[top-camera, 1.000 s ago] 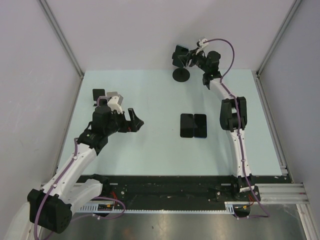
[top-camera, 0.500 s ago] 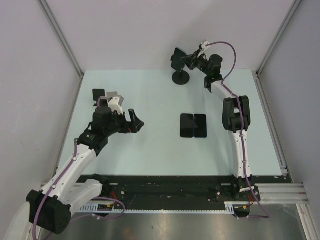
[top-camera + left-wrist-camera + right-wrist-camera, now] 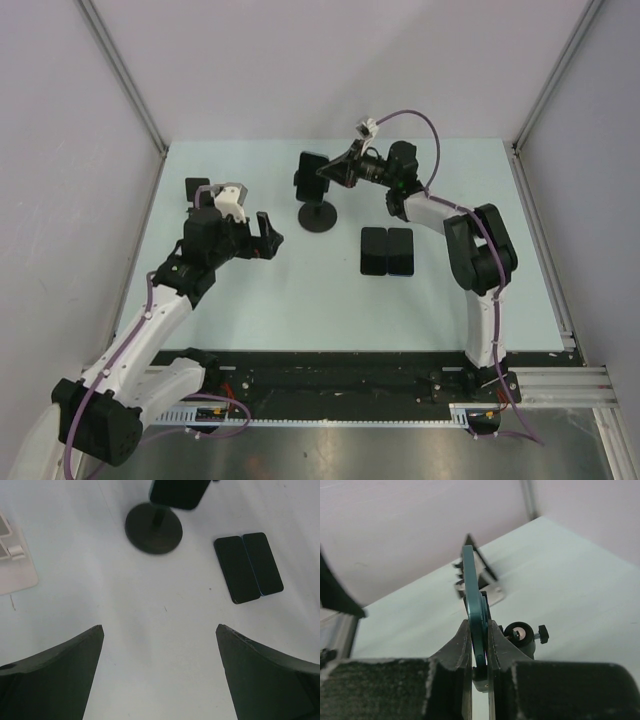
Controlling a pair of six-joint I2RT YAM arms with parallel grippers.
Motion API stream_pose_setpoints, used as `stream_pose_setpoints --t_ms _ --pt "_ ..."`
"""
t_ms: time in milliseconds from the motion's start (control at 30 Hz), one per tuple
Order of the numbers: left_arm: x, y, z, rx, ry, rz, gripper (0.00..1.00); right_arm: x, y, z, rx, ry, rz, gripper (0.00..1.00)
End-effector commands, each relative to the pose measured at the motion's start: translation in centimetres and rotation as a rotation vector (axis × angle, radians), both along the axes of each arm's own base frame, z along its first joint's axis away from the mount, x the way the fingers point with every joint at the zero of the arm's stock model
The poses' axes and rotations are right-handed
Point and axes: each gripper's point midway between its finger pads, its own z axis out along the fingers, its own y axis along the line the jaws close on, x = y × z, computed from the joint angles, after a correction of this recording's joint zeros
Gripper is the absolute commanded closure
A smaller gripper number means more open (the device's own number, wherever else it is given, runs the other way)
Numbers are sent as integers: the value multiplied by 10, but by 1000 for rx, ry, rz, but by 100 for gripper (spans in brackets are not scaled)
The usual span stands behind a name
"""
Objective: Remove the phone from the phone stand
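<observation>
judging from the wrist view, the phone (image 3: 473, 597) was pinched at its thin edge by the right gripper (image 3: 479, 630) while seated in the phone stand (image 3: 318, 216) toward 12 o'clock of the table (image 3: 250, 300); a straight lift was called for, its base not touched by the spread, empty left gripper (image 3: 262, 236)

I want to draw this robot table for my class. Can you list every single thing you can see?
phone: one, dark with a teal edge, upright on the stand, middle back of the table
phone stand: one, black, round base on the table
flat phones: two, black, one with a blue edge, lying side by side right of the stand
white holder: one, white, far left, partly out of view
table: one, pale blue-green
left gripper: one, black, open, holding nothing, above the table's left side
right gripper: one, black, shut on the phone's edge
</observation>
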Motion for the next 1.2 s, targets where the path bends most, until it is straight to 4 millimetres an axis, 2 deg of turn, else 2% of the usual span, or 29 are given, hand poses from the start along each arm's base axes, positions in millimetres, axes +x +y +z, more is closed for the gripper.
stream_pose_setpoints --t_ms 0,33,67,133,167,400,533,567,667,700,733,800,833,900,933,967,1000,1033,1067,1100,1167 --pt "20 1 31 32 -133 4 0 -67 8 81 121 -95 130 100" --pt "21 0 31 34 -138 1 0 -76 10 73 107 -65 155 100" --pt "23 -2 31 35 -144 -8 0 -89 14 79 105 -71 181 100" --pt "25 -5 31 34 -150 -23 0 -103 18 67 74 -32 210 100" --pt "27 -6 31 33 -155 -30 0 -112 19 71 73 -38 220 100" --pt "18 -22 30 14 -197 -151 2 -161 26 48 10 37 339 100" --pt "10 -26 31 15 -232 -203 2 -177 26 31 -46 63 349 98" --pt "9 -26 32 22 -243 -212 2 -178 25 20 -80 86 342 96" --pt "7 -26 34 28 -271 -224 0 -181 21 19 -118 86 310 82" --pt "7 -25 34 28 -274 -223 0 -178 18 13 -153 90 276 72" --pt "7 -27 36 23 -284 -229 0 -178 15 17 -163 78 258 66" --pt "5 -29 36 16 -288 -245 0 -175 10 10 -204 84 221 57" --pt "5 -32 36 8 -287 -263 0 -176 8 12 -210 78 213 49" --pt "3 -36 37 0 -292 -287 0 -177 5 10 -229 96 194 41" --pt "2 -37 38 -3 -299 -297 0 -181 4 17 -227 83 190 33" --pt "-1 -41 40 -12 -303 -320 0 -183 3 16 -239 96 181 28" --pt "-2 -42 41 -15 -307 -330 0 -178 0 17 -251 98 131 23" --pt "-3 -42 43 -15 -315 -338 0 -178 -2 20 -262 79 103 14" --pt "-4 -42 46 -17 -326 -339 0 -186 -1 28 -271 71 87 9" --pt "-4 -41 47 -15 -331 -332 0 -172 -7 30 -288 73 -38 5" --pt "-2 -36 53 -18 -347 -294 0 -171 -10 33 -301 109 -160 0"
